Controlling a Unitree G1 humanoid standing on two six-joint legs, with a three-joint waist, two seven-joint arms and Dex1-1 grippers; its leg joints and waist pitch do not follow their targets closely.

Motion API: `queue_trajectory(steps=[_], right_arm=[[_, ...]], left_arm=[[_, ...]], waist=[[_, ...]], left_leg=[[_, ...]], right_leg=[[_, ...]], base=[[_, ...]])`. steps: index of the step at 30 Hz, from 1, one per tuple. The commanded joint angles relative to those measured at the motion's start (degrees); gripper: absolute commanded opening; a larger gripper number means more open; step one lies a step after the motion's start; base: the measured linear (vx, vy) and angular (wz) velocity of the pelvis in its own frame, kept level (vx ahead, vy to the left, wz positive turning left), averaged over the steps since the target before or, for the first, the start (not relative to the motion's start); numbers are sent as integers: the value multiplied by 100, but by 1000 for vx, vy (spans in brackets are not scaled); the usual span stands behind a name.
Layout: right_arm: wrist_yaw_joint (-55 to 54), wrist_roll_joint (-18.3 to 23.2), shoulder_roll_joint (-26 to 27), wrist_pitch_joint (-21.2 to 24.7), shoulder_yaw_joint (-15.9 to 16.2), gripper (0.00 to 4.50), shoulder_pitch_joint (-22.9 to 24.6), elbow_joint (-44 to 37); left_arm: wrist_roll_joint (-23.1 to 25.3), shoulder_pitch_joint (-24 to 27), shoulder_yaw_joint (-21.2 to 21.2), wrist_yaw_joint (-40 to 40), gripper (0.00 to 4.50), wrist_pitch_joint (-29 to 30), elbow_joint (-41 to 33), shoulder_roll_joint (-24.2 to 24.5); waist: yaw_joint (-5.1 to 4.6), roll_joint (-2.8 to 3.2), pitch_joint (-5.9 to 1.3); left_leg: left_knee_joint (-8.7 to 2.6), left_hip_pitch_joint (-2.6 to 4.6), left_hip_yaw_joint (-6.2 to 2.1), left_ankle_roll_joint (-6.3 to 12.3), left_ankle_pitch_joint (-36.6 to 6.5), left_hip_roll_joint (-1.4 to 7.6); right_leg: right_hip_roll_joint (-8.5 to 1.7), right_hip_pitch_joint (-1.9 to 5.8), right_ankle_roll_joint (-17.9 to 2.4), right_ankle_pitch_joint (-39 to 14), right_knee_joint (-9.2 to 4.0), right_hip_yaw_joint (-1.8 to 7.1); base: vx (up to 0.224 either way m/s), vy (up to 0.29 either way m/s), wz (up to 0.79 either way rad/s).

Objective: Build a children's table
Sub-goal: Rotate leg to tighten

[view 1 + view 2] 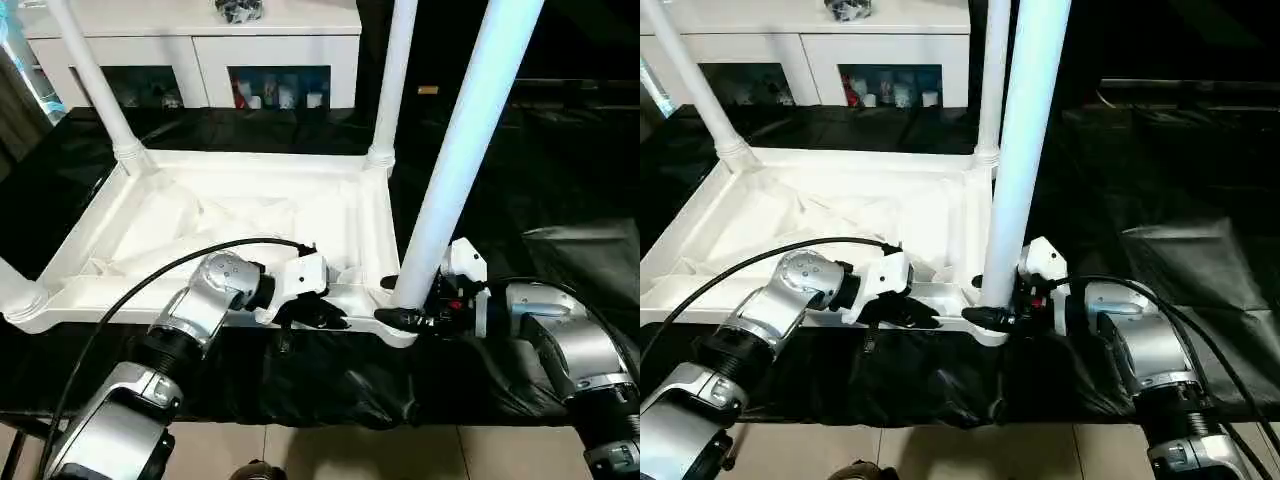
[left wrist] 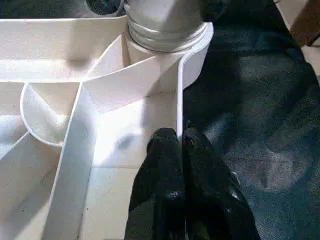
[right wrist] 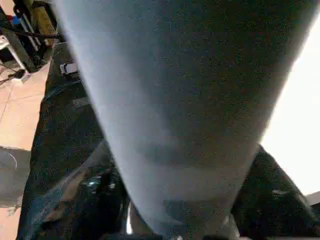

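Black cloth covers the worktop [image 1: 560, 180], where the white ribbed plastic tabletop [image 1: 230, 215] lies upside down so its sockets face up. Left claw [image 1: 325, 318], clenched, presses its near rim steady; right claw [image 1: 405, 318] straddles the white tubular leg [image 1: 450, 170] at the near corner socket.

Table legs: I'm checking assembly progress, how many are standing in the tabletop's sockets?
4: far-left leg, far-right leg, near-right leg at the right gripper, and a near-left leg, barely showing at the picture's edge.
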Motion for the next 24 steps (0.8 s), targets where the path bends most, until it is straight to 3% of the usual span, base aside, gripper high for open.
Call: queue_trajectory(steps=[1, 2, 7, 11, 13, 15, 19, 21, 24], right_arm=[[351, -21, 106, 171, 572, 239, 174, -159], [358, -18, 104, 201, 569, 225, 187, -189], [328, 48, 106, 319, 583, 205, 263, -315], [-112, 88, 321, 342, 402, 203, 387, -331], [-577, -13, 517, 283, 268, 202, 392, -202], [-1399, -190, 854, 207, 51, 200, 340, 64], [-2370, -369, 1259, 204, -172, 197, 222, 374], [-3425, -522, 1747, 118, -382, 197, 4, 775], [-4519, -787, 2242, 38, -546, 196, -340, 1249]], left_arm=[[-76, -82, -56, 156, 0, -18, -109, -85], [-84, -84, -58, 148, 0, -10, -111, -85], [-98, -92, -37, 134, 0, 7, -96, -106], [-80, -139, 44, 398, 0, 132, -39, -223], [-28, -195, 84, 656, 0, 229, 31, -327], [57, -302, 141, 1163, 0, 357, 178, -554], [147, -437, 180, 1751, 0, 517, 333, -869], [212, -603, 223, 2390, 0, 700, 509, -1294], [299, -740, 247, 2983, 0, 847, 647, -1726]], waist=[[-8, -98, -348], [-1, -75, -349], [3, -90, -351], [3, -90, -342], [-17, -91, -321], [-68, -98, -295], [-146, -111, -283], [-236, -76, -293], [-281, -69, -301]], left_leg=[[-392, 144, -222, 375, -1082, 465], [-393, 146, -226, 369, -1084, 467], [-391, 144, -224, 369, -1084, 463], [-396, 148, -224, 346, -1134, 460], [-416, 155, -234, 274, -1279, 457], [-439, 195, -242, 75, -1578, 447], [-473, 214, -300, -134, -1927, 433], [-478, 213, -298, -204, -1958, 424], [-488, 196, -306, -211, -1933, 415]], right_leg=[[-509, 183, -1297, -1019, -405, 295], [-513, 181, -1301, -1019, -403, 294], [-509, 190, -1291, -1001, -406, 294], [-513, 181, -1275, -1108, -420, 294], [-517, 166, -1233, -1379, -451, 296], [-521, 117, -1124, -1895, -505, 307], [-535, 118, -885, -2508, -580, 293], [-522, 89, -944, -2314, -577, 296], [-515, 105, -953, -2126, -572, 294]], base=[[0, 0, 0], [0, 0, 0], [0, 0, 0], [0, 0, 0], [0, 0, 0], [0, 0, 0], [0, 0, 0], [0, 0, 0], [0, 0, 0]])
